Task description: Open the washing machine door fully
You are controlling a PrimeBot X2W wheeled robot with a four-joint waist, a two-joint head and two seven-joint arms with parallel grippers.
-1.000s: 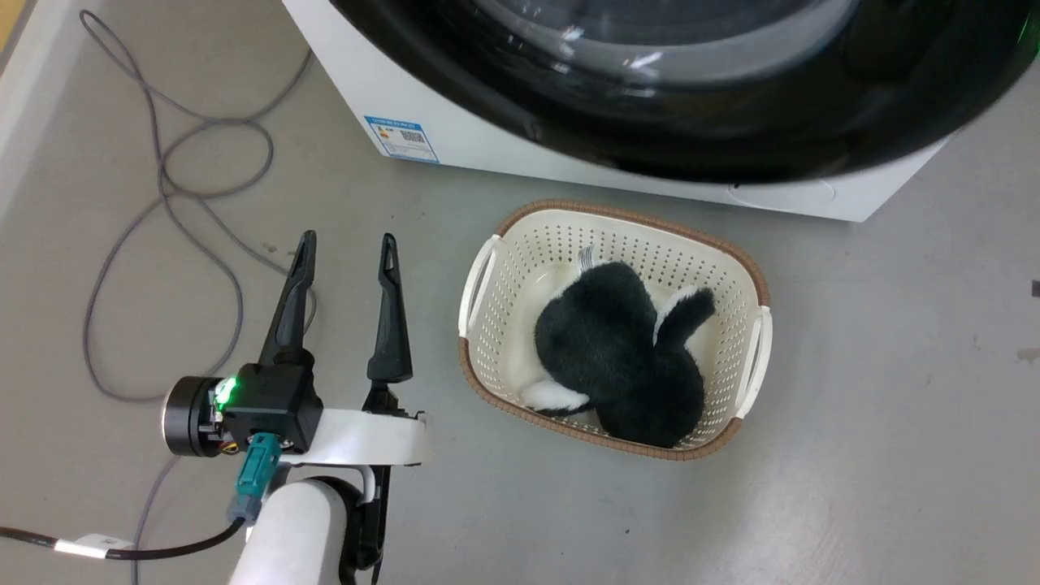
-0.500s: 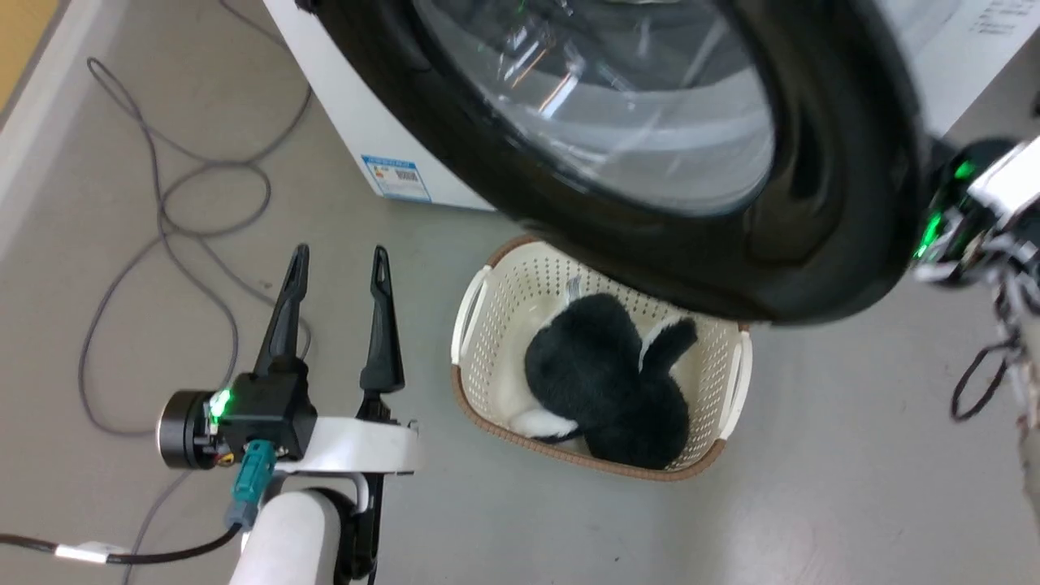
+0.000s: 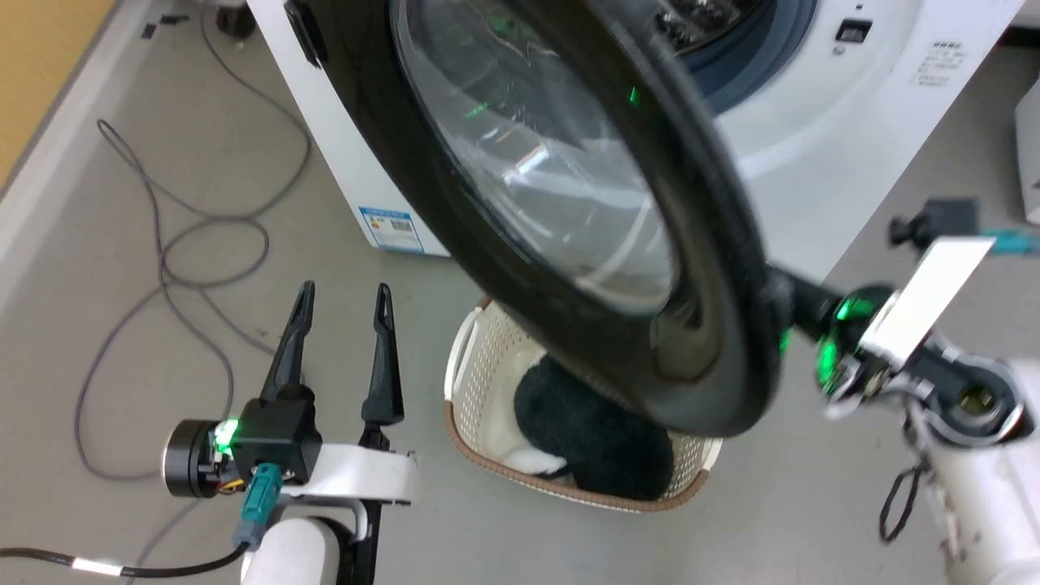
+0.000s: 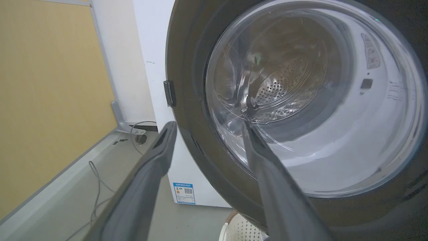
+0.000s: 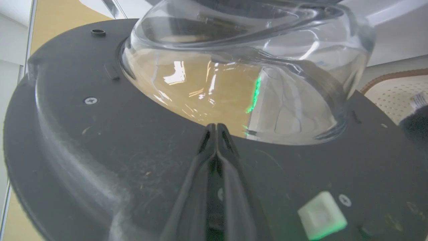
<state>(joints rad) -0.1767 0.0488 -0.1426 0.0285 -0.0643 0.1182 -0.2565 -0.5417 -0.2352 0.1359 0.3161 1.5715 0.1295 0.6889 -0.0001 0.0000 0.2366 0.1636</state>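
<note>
Basket (image 3: pixel 479 374) with black plush (image 3: pixel 593 439), beneath washing machine door (image 3: pixel 715 357), cable (image 3: pixel 162 268) nearby

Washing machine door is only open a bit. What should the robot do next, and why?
Probably swing the washing machine door further out with the right tool: shut, it lies along the door's inner face, and the door stands only part-way open.

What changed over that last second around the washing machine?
The washing machine door swung outward from the washing machine, with the shut right end effector against its inner face. The open left end effector and the basket stayed put. The head camera also shifted.
</note>
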